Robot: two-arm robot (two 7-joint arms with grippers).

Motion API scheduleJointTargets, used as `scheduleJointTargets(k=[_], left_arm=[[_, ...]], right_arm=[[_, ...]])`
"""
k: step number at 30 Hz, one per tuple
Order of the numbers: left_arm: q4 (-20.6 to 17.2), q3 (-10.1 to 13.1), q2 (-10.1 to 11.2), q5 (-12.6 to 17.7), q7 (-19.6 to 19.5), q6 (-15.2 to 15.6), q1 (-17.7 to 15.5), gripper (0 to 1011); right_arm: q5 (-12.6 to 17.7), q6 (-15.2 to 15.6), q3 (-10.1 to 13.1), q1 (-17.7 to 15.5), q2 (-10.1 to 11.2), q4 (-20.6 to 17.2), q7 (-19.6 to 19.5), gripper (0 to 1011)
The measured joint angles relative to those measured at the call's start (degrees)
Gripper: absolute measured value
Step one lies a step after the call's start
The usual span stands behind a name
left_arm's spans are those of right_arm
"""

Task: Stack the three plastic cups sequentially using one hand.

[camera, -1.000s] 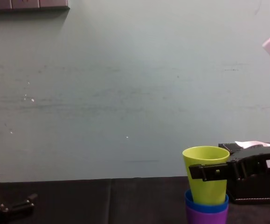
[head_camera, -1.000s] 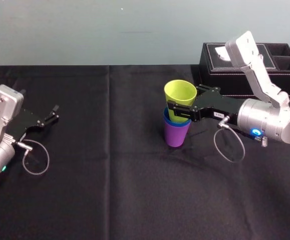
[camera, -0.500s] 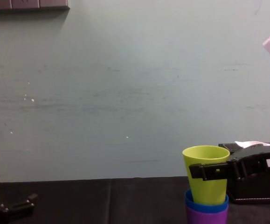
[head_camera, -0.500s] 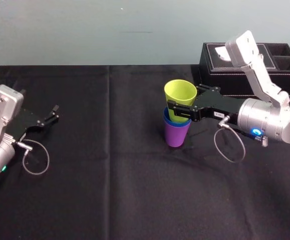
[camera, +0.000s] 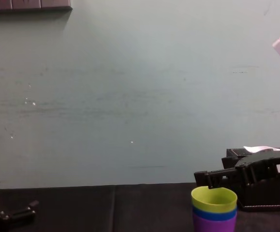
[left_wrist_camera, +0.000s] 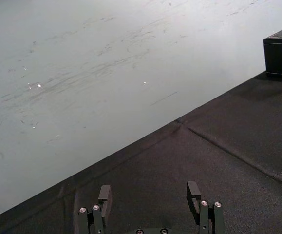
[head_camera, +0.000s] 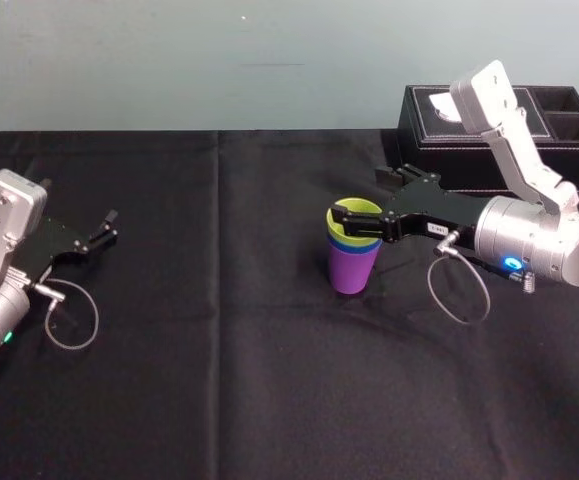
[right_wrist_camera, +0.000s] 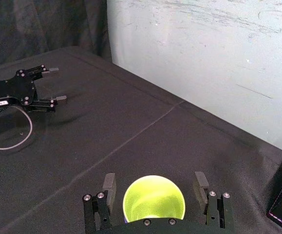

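Three smooth tapered plastic tumblers stand nested upright mid-desk (head_camera: 219,350): yellow-green cup (head_camera: 354,213) inside blue cup (camera: 214,215) inside purple cup (head_camera: 352,268) — only the rims of the upper two show. Right gripper (right_wrist_camera: 154,183), black with a white label, reaches in level from the right, fingers apart, flanking the yellow-green rim with a gap on each side. Left gripper (left_wrist_camera: 149,187) hovers far left over the desk, fingers apart. Black leather tissue box (head_camera: 429,150) sits behind the right arm — white tissue (camera: 258,148) on top.
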Motion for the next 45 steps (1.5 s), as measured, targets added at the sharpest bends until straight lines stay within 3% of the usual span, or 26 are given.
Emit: scheduleJointTargets(k=[11, 15, 24, 30, 37, 45], left_arm=[[0.0, 0.0, 0.0, 0.0, 0.0, 0.0, 0.0, 1011], [0.0, 0.0, 0.0, 0.0, 0.0, 0.0, 0.0, 1012], [0.0, 0.0, 0.0, 0.0, 0.0, 0.0, 0.0, 1011], [0.0, 0.0, 0.0, 0.0, 0.0, 0.0, 0.0, 1011], [0.0, 0.0, 0.0, 0.0, 0.0, 0.0, 0.0, 1011], [0.0, 0.0, 0.0, 0.0, 0.0, 0.0, 0.0, 1011]], right_arm=[[0.0, 0.0, 0.0, 0.0, 0.0, 0.0, -0.1, 1002], [-0.7, 0.3, 1.2, -0.9, 0.6, -2.6, -2.1, 1002], [-1.1, 0.4, 9.0, -7.9, 4.6, -12.9, -7.2, 1000], [-1.9, -3.2, 14.2, -15.3, 6.6, -17.0, -9.4, 1000], [-2.7, -7.1, 17.8, -21.0, 6.3, -16.8, -10.5, 1000], [-4.1, -8.1, 18.9, -23.1, 5.1, -14.3, -10.8, 1000]])
